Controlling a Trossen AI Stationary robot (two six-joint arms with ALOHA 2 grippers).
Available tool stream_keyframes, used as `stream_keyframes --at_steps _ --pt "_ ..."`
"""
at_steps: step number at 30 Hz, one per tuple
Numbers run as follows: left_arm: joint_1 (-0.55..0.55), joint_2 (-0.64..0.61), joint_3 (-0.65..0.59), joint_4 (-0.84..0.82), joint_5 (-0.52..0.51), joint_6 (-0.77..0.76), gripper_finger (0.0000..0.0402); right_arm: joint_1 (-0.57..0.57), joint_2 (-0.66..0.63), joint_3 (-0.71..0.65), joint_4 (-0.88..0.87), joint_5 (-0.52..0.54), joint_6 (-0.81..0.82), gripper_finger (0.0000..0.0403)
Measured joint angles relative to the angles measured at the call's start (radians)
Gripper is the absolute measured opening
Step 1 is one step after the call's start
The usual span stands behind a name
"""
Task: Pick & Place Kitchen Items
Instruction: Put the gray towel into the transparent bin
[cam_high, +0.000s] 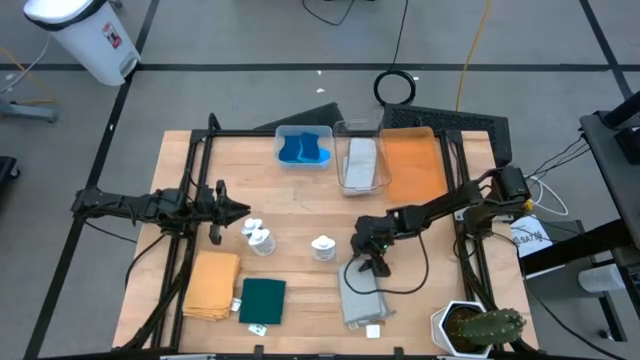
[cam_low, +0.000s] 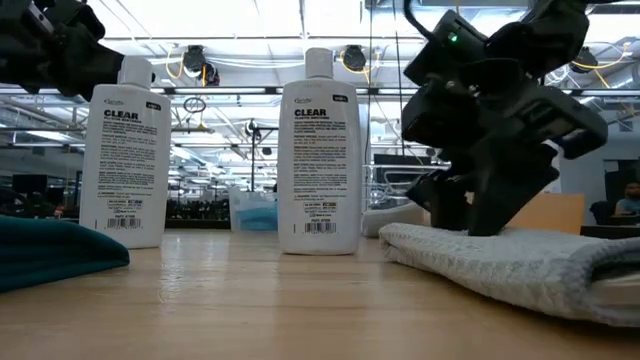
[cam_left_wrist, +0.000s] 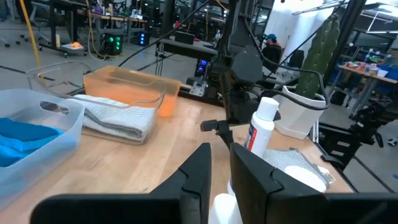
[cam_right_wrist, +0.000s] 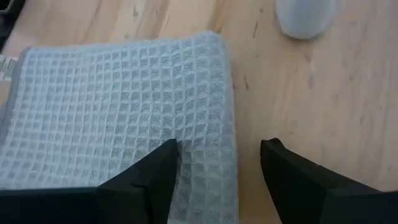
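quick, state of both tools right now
Left tool: nearly closed, holding nothing, above the white bottles.
Right tool: open, straddling the edge of the grey folded cloth, not yet gripping it.

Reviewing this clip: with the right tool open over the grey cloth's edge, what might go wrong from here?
The right tool straddles only the edge of the grey folded cloth; a shallow pinch may catch one layer, so the cloth unfolds or slips when lifted. A white bottle stands close to that cloth, and a swinging corner or the arm might tip it. The left tool waits shut beside two more bottles.
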Motion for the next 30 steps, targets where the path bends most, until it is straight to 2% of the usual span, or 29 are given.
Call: stream_keyframes --at_steps 7,19,26,30 --pt "0.000 0.000 0.000 0.003 -0.001 -0.007 0.0062 -0.001 -0.044 -0.001 -0.038 0.002 0.048 0.0208" --pt "0.000 0.000 0.000 0.004 -0.010 -0.026 0.0063 0.007 -0.036 -0.001 0.100 0.004 0.040 0.0208" --pt "0.000 0.000 0.001 0.001 -0.009 -0.026 0.0063 0.012 0.027 0.002 0.094 0.056 0.013 0.0208" --pt "0.000 0.000 0.001 -0.003 -0.009 -0.027 0.0063 0.013 0.055 0.003 0.089 -0.008 0.011 0.0207"
